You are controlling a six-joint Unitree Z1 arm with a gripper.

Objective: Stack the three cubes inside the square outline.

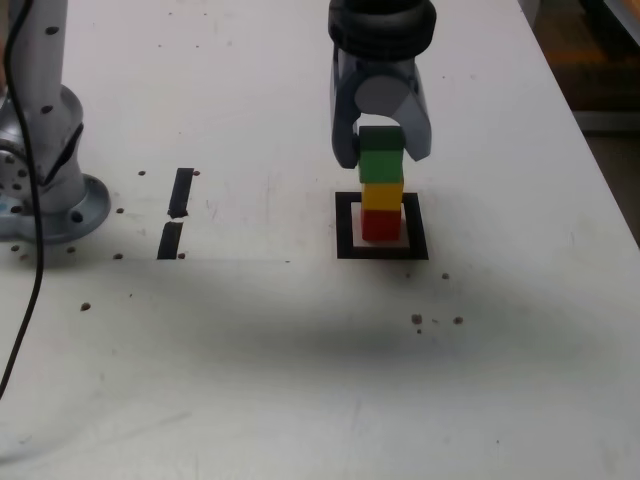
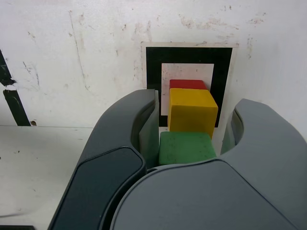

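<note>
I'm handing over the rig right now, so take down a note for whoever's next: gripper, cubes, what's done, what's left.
Gripper: shut on the green cube.
Cubes: red inside the square outline, yellow on red, green in line above yellow.
Done: red and yellow stacked.
Left: check green is seated, as the views don't settle whether it bears on yellow; then probably open and back away gently.
</note>
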